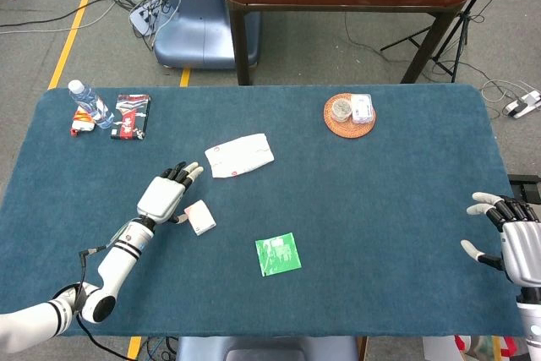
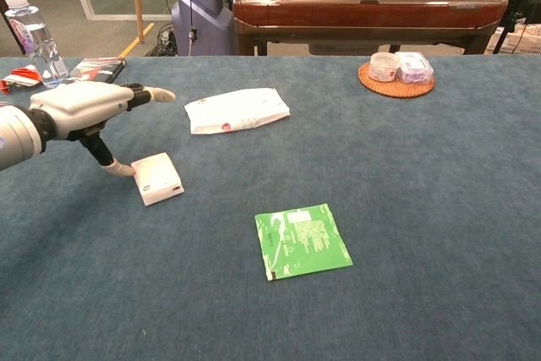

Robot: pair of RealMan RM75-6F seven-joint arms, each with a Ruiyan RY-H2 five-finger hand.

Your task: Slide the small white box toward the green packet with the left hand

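Chest view: my left hand, fingers spread flat, thumb touching the box; packet lies well beyond. Right hand looks loosely spread, holding nothing.

Both views were evenly and brightly lit from overhead, with only faint, soft shadows cast on the table. No glare or motion blur was seen. Focus was sharp throughout, though slight softness was noted at the upper left of the chest view.
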